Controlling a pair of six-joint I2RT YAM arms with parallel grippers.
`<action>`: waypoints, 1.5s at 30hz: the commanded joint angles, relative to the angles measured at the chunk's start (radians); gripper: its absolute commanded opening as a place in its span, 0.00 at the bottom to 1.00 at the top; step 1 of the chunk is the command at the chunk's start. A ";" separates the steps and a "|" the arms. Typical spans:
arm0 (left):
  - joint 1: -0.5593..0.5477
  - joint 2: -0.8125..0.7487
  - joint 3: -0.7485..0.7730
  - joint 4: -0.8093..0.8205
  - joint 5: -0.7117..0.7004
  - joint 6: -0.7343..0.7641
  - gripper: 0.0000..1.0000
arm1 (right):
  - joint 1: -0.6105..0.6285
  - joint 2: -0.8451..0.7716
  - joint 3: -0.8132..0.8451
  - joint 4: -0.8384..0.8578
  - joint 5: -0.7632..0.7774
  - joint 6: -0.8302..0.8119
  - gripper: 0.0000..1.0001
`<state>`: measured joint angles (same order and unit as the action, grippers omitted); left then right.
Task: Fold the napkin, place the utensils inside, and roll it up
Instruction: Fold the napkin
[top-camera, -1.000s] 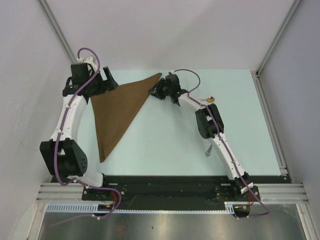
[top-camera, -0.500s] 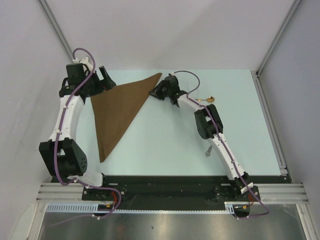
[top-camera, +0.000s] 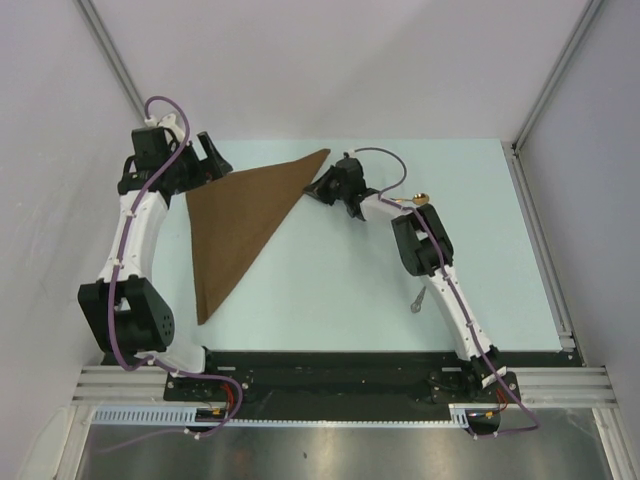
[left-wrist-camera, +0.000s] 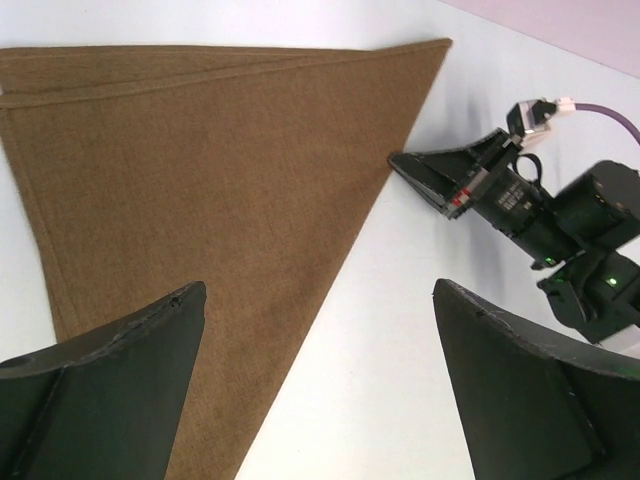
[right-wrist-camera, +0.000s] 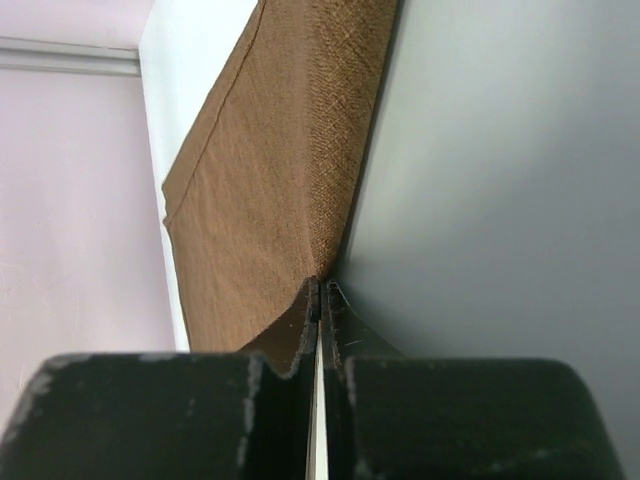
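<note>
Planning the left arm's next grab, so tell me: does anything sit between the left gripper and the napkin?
Nothing visible does. The open left gripper hovers by the napkin's left corner, only bare cloth and table beneath it. The right gripper is shut on the opposite edge, clear of that path.

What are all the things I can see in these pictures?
table: one, pale blue-green, under everything.
napkin: one, brown, folded into a triangle, on the table's left half.
silver utensil: one, silver, poking out from under the right arm; too hidden to name.
small utensil: one, golden-brown tip, on the table beside the right arm.
arms: two, white and black with purple cables; left arm, right arm.
left pincer: one, black, open, above the napkin's far left corner.
right pincer: one, black, shut on the napkin's right edge.
</note>
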<state>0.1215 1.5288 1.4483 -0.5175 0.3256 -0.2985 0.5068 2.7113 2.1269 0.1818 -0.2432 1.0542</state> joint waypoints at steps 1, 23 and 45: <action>0.012 -0.001 -0.012 0.037 0.027 -0.016 1.00 | -0.051 -0.126 -0.174 0.010 0.039 -0.029 0.00; -0.250 0.154 0.021 0.025 -0.119 0.038 0.99 | -0.318 -0.528 -0.834 0.082 -0.054 -0.197 0.00; -0.227 0.818 0.622 0.050 -0.292 -0.059 0.69 | -0.307 -0.916 -0.952 -0.037 -0.308 -0.453 0.66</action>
<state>-0.1211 2.2795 1.9495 -0.5053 0.0303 -0.3367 0.2043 1.9408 1.1973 0.2035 -0.5388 0.6827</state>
